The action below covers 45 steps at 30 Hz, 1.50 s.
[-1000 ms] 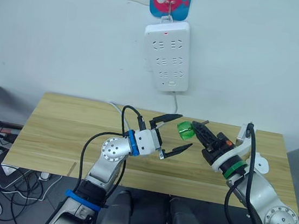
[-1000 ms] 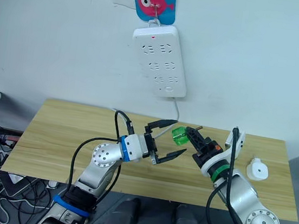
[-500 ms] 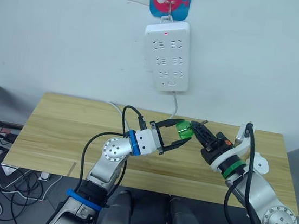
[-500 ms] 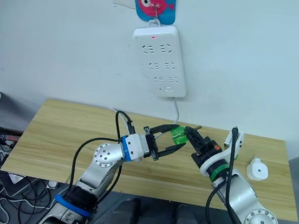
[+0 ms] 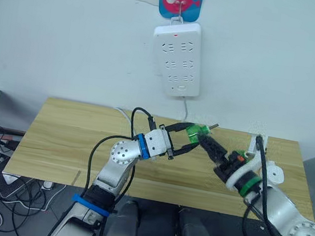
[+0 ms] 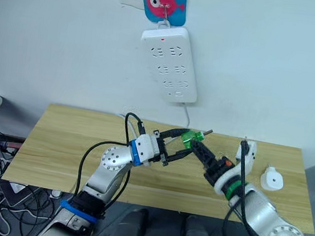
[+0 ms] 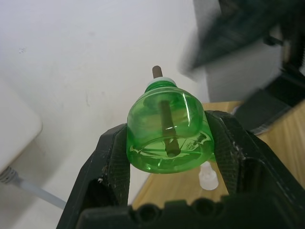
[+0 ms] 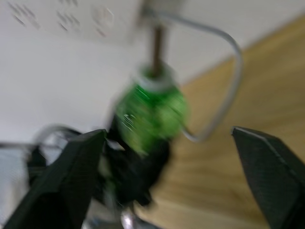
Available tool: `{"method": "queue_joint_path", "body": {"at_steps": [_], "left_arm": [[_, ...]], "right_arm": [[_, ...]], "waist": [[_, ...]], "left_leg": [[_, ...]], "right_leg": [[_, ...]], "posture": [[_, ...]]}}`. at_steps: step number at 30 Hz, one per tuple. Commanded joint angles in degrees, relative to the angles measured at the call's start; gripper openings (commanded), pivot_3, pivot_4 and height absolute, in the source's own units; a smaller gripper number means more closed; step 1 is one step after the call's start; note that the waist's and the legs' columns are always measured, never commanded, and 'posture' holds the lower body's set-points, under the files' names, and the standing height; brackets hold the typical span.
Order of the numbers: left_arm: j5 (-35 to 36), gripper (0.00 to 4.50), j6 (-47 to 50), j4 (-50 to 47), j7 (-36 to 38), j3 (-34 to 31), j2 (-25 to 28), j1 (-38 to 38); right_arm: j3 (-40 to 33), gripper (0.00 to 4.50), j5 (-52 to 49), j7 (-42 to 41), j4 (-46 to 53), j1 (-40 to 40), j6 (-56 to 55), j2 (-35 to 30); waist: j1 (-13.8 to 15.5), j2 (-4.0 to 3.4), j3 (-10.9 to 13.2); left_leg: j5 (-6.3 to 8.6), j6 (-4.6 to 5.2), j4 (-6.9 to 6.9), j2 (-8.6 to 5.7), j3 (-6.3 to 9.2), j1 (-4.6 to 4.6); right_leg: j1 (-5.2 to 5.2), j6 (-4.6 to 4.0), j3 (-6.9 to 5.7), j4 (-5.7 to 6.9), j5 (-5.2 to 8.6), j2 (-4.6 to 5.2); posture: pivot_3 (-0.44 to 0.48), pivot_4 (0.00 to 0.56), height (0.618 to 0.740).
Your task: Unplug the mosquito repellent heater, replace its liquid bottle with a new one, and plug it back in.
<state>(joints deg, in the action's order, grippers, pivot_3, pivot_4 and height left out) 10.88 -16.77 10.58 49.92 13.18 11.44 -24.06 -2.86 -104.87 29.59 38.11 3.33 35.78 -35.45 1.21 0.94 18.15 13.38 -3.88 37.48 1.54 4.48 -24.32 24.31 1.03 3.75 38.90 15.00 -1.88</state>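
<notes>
The left gripper [image 7: 167,143] has closed around the green wick bottle [image 7: 167,132], which the right gripper [image 8: 171,181] held a second ago and has now released, fingers spread wide. Above the table [image 5: 57,140], the handover looks complete. The mosquito repellent heater [image 6: 272,179] lies unplugged at the table's right end.

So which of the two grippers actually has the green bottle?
The left gripper: its two fingers clamp the sides of the green bottle, which has a bare wick. The right gripper is beside it with its fingers spread wide, holding nothing.

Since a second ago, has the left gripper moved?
Yes. The left gripper has moved toward the right gripper and shut on the green bottle; it now sits nearer the power strip's cord.
</notes>
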Motion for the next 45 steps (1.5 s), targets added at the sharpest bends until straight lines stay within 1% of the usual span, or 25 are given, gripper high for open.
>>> {"method": "queue_joint_path", "body": {"at_steps": [1, 3, 5, 7, 9, 12, 14, 16, 19, 21, 25, 29, 32, 37, 45], "left_arm": [[2.40, 2.26, -0.99, 0.41, 3.16, -0.67, 0.71, -1.02], [3.43, 2.26, -1.06, 0.48, 5.37, -0.88, 1.67, -0.99], [4.33, 2.26, -1.05, 0.17, 7.30, -1.05, 2.48, -0.73], [5.97, 2.26, -0.83, -0.63, 10.12, -1.08, 3.70, -0.12], [7.75, 2.26, -0.38, -1.54, 12.87, -1.09, 4.84, 0.49], [9.20, 2.26, -0.76, -2.22, 16.04, -1.04, 6.12, 1.12], [9.77, 2.26, -0.68, -2.53, 17.24, -1.15, 6.54, 1.38], [10.01, 2.26, -0.47, -2.86, 17.72, -1.27, 6.66, 1.51], [10.20, 2.26, 0.12, -3.89, 17.99, -1.38, 6.79, 1.91], [10.33, 2.26, 0.74, -5.23, 17.85, -1.41, 7.08, 2.58], [10.59, 2.26, 2.46, -8.55, 17.44, -1.72, 8.16, 4.54], [10.64, 2.26, 3.66, -10.95, 17.03, -1.89, 9.03, 6.07], [10.51, 2.26, 4.36, -12.16, 16.46, -1.95, 9.20, 6.58], [10.40, 2.26, 5.20, -13.56, 16.11, -2.17, 9.45, 7.25], [10.36, 2.26, 5.67, -13.98, 15.53, -2.31, 9.78, 7.15]], "right_arm": [[-5.99, 4.47, -4.79, -0.93, 1.68, 3.41, 3.05, -8.19], [-11.43, 4.47, -6.94, -2.40, -0.01, 6.59, 5.91, -15.13], [-15.55, 4.47, -7.97, -3.84, -2.39, 8.73, 8.09, -20.55], [-19.93, 4.47, -7.83, -6.39, -6.64, 10.24, 12.07, -26.60], [-22.40, 4.47, -5.47, -7.58, -12.47, 11.19, 15.77, -31.62], [-22.52, 4.47, 0.71, -11.37, -20.50, 10.53, 20.65, -36.84], [-20.07, 4.47, 7.02, -14.06, -25.88, 7.78, 22.61, -39.09], [-16.96, 4.47, 13.11, -17.65, -29.60, 4.21, 24.09, -39.96], [-10.16, 4.47, 24.81, -25.25, -34.13, -2.70, 25.26, -40.14], [-5.88, 4.47, 31.34, -29.37, -36.76, -7.60, 26.02, -39.13], [-0.89, 4.47, 40.90, -34.28, -41.63, -15.69, 28.43, -36.08], [-0.96, 4.47, 46.27, -34.40, -47.11, -22.52, 33.35, -30.84], [-1.26, 4.47, 50.72, -34.90, -49.94, -25.62, 35.80, -27.88], [-1.59, 4.47, 57.14, -37.29, -51.70, -27.75, 37.46, -24.55], [-3.48, 4.47, 64.05, -39.59, -52.99, -29.60, 40.19, -20.40]], "waist": [[-0.08, 0.01, 0.01], [-0.15, 0.00, 0.04], [-0.22, 0.11, 0.10], [-0.38, 0.12, 0.12], [-0.50, 0.14, 0.13], [-0.47, 0.23, 0.18], [-0.44, 0.26, 0.22], [-0.47, 0.29, 0.26], [-0.66, 0.35, 0.38], [-0.77, 0.35, 0.60], [-0.78, 0.32, 1.14], [-0.50, 0.22, 1.43], [-0.03, 0.18, 1.48], [0.23, 0.15, 1.51], [0.25, 0.13, 1.54]], "left_leg": [[0.00, 0.00, 0.01, -0.01, -0.01, 0.00], [0.00, 0.00, 0.01, -0.01, -0.03, 0.02], [0.00, 0.00, 0.01, 0.01, -0.06, 0.02], [0.00, 0.00, 0.01, 0.00, -0.07, 0.03], [0.00, 0.00, -0.04, 0.01, -0.14, 0.09], [0.00, 0.00, -0.14, 0.01, -0.18, 0.16], [0.00, 0.00, -0.26, 0.01, -0.24, 0.22], [-0.01, 0.00, -0.36, 0.01, -0.32, 0.27], [0.00, 0.00, -0.46, 0.02, -0.40, 0.33], [0.00, 0.00, -0.51, 0.03, -0.40, 0.34], [0.00, 0.00, -0.53, 0.04, -0.45, 0.33], [0.00, 0.00, -0.52, 0.05, -0.42, 0.29], [0.00, 0.00, -0.52, 0.04, -0.43, 0.28], [0.00, 0.00, -0.53, 0.04, -0.42, 0.26], [0.00, 0.00, -0.53, 0.04, -0.42, 0.26]], "right_leg": [[0.00, 0.00, 0.00, 0.00, 0.00, 0.00], [0.00, 0.01, 0.04, 0.03, 0.00, -0.01], [-0.01, 0.01, 0.06, 0.01, 0.01, -0.01], [-0.02, 0.01, 0.08, -0.01, 0.01, -0.04], [-0.02, 0.01, 0.15, -0.01, 0.01, -0.04], [-0.02, 0.02, 0.18, -0.05, 0.01, -0.05], [-0.02, 0.04, 0.23, -0.09, 0.02, -0.05], [-0.01, 0.04, 0.27, -0.16, 0.02, -0.04], [0.00, 0.04, 0.29, -0.23, 0.03, -0.07], [0.01, 0.05, 0.30, -0.26, 0.03, -0.07], [0.05, 0.05, 0.31, -0.27, 0.03, -0.07], [0.07, 0.05, 0.35, -0.26, 0.03, -0.06], [0.07, 0.05, 0.34, -0.27, 0.03, -0.04], [0.08, 0.06, 0.34, -0.28, 0.04, -0.03], [0.08, 0.06, 0.32, -0.27, 0.04, -0.03]], "posture": [[0.109, 0.326, 0.740], [0.095, 0.340, 0.740], [0.094, 0.347, 0.740], [0.092, 0.353, 0.740], [0.094, 0.358, 0.740], [0.097, 0.362, 0.740], [0.103, 0.365, 0.740], [0.112, 0.369, 0.740], [0.122, 0.374, 0.740], [0.131, 0.376, 0.740], [0.147, 0.380, 0.740], [0.161, 0.380, 0.740], [0.172, 0.379, 0.740], [0.186, 0.379, 0.740], [0.201, 0.377, 0.740]]}}
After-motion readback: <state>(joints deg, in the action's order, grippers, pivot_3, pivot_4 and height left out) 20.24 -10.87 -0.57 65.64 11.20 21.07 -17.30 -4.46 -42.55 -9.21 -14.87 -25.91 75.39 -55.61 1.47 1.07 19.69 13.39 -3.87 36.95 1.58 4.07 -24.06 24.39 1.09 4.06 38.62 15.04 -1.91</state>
